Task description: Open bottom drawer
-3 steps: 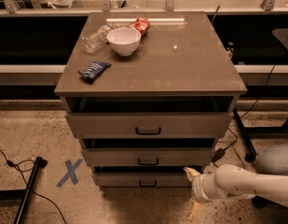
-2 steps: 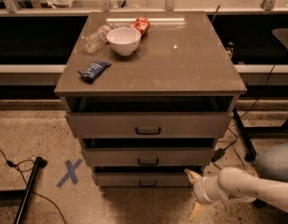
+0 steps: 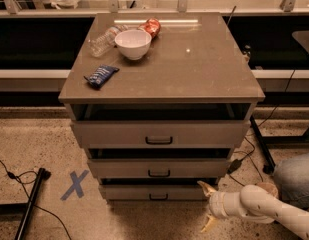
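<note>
Camera view: gripper (image 3: 208,207) spread wide, beside bottom drawer (image 3: 144,191), lower than before.
Cabinet top (image 3: 194,69): bowl (image 3: 133,43), bottle (image 3: 105,40), blue packet (image 3: 101,75).
Floor (image 3: 44,144): speckled, blue cross (image 3: 74,185).

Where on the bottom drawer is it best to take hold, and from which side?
Grip the small black handle at the middle of the bottom drawer front, coming from the front: it is a horizontal pull. The gripper, open, hovers right of it.
</note>
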Available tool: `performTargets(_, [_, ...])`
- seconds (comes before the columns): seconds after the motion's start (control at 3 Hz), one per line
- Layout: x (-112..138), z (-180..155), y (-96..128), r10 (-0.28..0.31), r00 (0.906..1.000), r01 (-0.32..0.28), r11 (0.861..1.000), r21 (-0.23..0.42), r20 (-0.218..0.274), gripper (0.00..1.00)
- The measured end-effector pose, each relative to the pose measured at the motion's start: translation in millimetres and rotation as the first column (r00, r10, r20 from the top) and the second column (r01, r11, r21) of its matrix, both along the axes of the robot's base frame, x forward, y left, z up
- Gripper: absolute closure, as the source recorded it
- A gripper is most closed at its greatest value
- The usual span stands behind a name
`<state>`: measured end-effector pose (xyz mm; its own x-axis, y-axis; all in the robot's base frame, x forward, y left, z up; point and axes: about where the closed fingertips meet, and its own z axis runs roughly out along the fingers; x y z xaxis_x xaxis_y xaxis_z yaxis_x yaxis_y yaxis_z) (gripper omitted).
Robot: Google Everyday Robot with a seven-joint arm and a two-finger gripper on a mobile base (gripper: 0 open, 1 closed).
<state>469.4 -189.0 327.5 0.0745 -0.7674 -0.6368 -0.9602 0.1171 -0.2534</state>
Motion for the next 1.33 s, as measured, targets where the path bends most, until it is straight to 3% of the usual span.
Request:
performTargets(1.0, [24.2,-69.2,-0.5,0.054,0.9985,-0.054,0.998,0.012,-0.007,0.00])
performTargets(1.33, [25.2,-69.2,-0.9,0.053,0.9986,-0.053,0.999,0.012,-0.006,0.00])
